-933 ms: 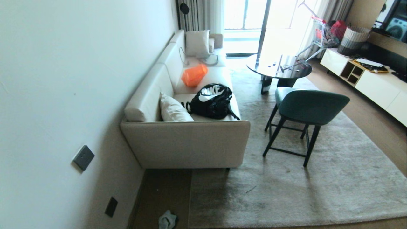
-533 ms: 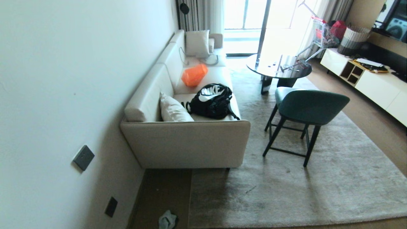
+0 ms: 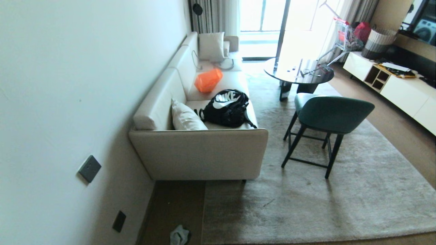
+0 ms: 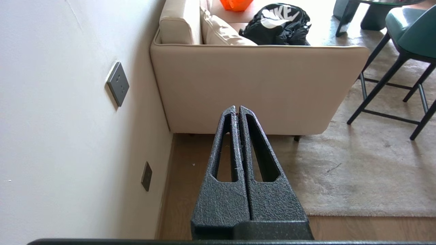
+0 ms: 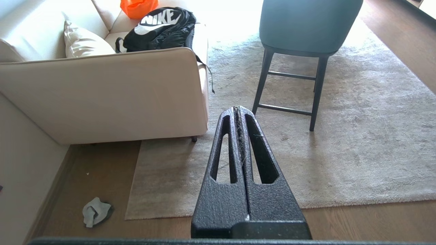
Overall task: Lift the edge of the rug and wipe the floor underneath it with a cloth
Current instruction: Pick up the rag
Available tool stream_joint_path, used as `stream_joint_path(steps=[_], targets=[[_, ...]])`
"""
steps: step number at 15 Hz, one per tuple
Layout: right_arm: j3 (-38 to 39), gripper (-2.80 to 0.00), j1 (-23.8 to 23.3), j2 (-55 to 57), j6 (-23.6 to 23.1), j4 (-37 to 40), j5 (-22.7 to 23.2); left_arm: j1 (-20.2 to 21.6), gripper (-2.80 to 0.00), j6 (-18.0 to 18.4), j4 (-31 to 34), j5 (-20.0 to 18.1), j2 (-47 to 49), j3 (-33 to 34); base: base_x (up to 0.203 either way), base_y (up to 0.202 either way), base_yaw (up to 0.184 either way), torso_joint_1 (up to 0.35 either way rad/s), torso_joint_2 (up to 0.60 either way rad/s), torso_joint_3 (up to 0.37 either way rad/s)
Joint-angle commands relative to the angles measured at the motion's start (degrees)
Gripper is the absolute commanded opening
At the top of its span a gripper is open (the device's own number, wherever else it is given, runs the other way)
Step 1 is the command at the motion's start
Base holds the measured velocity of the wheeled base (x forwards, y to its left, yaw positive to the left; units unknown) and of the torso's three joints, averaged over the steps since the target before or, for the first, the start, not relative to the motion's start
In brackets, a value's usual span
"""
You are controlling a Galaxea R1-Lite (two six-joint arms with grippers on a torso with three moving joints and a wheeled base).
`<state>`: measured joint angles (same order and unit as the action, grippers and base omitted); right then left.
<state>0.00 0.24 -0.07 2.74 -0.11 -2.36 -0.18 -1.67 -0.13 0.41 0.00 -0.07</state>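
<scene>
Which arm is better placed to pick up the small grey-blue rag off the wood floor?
Probably left: the pale grey-blue cloth lies left of the light grey plush rug, by the wall. Both grippers, left and right, are shut and empty.

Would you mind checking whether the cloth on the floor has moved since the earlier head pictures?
No. The cloth lies in the same spot on the floor, between the wall socket and the rug corner.

Grey rug (image 3: 323, 200) flat on wood floor (image 3: 173, 207) — crumpled cloth (image 3: 179, 234) beside its corner
</scene>
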Motion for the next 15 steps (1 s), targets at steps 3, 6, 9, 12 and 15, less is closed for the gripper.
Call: stream_joint_path(steps=[3,6,9,12,15], targets=[[0.0,-2.8,0.0,0.1,0.0,-0.1,0.0,0.0,-2.8,-0.1,0.0,0.0,0.0,0.0,0.0,0.0,0.0,0.0,0.0,0.0],[0.0,-2.8,0.0,0.1,0.0,-0.1,0.0,0.0,-2.8,0.0,0.0,0.0,0.0,0.1,0.0,0.0,0.0,0.0,0.0,0.0],[0.0,-2.8,0.0,0.1,0.0,-0.1,0.0,0.0,-2.8,0.0,0.0,0.0,0.0,0.0,0.0,0.0,0.0,0.0,0.0,0.0],[0.0,-2.8,0.0,0.1,0.1,0.0,0.0,0.0,-2.8,0.0,0.0,0.0,0.0,0.0,0.0,0.0,0.0,0.0,0.0,0.0],[0.0,-2.8,0.0,0.1,0.0,0.0,0.0,0.0,-2.8,0.0,0.0,0.0,0.0,0.0,0.0,0.0,0.0,0.0,0.0,0.0]])
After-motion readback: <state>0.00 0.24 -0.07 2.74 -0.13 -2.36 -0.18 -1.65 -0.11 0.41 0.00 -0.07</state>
